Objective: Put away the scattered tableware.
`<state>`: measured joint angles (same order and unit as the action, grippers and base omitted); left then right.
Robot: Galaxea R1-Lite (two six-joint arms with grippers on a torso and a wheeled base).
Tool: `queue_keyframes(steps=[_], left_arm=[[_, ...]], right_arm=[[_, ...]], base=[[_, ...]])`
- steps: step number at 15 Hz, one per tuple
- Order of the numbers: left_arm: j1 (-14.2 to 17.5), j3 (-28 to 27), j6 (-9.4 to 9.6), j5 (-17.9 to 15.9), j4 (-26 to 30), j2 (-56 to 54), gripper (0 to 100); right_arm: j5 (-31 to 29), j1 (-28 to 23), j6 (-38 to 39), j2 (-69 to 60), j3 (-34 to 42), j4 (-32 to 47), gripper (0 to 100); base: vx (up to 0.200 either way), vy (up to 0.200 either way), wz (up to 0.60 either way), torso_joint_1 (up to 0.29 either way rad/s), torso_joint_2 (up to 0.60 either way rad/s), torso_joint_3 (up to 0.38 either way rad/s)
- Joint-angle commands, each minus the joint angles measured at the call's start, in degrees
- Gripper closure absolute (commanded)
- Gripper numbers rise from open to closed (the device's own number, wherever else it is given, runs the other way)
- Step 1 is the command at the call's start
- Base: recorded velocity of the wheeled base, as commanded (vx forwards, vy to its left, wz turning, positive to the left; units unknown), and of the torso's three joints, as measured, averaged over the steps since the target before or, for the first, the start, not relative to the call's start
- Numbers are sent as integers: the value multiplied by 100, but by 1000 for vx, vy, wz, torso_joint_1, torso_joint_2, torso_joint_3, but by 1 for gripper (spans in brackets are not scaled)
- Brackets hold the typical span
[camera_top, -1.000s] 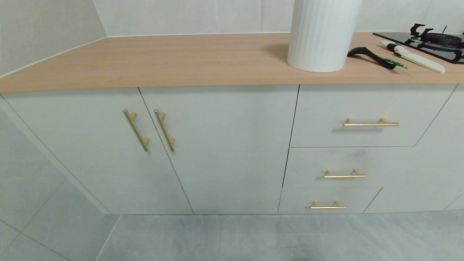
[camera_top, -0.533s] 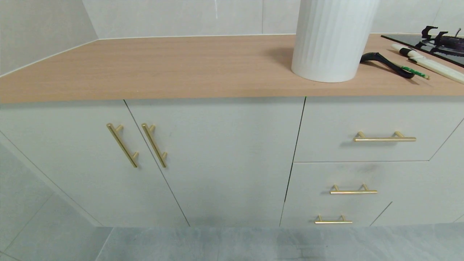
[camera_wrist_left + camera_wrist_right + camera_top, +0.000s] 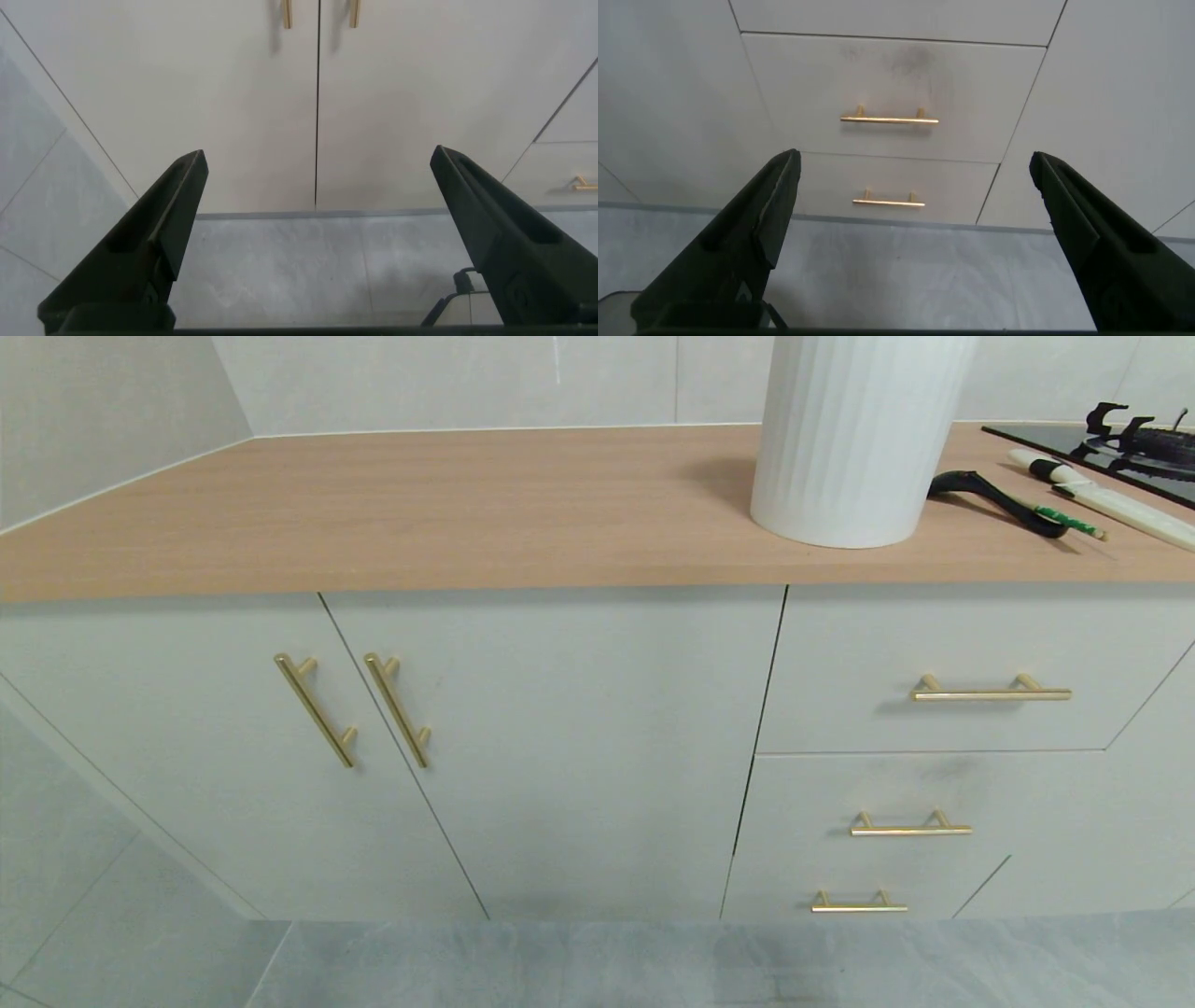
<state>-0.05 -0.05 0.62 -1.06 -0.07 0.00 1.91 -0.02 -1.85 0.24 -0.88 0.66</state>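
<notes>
Right claw [image 3: 913,157] agape, spoon [image 3: 994,497] on counter [image 3: 467,504] above

Finding no legible text, label, brand, number or sign on anything in view.
</notes>
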Motion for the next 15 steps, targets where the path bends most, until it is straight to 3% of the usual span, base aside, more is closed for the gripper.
queue_keyframes(steps=[1,3,7,15], left_arm=[[-4,-4,-1,1,-1,9,0],[5,5,-1,1,-1,9,0],[5,-4,-1,1,-1,9,0],[5,-4,-1,1,-1,9,0]], right_arm=[[55,169,721,740,-1239,22,0],[134,512,669,1874,-1591,215,0],[169,960,537,4071,-1573,154,0],[116,917,519,8826,-1828,-2729,0]], base=[[0,0,0,0,0,0],[0,0,0,0,0,0],[0,0,0,0,0,0],[0,0,0,0,0,0]])
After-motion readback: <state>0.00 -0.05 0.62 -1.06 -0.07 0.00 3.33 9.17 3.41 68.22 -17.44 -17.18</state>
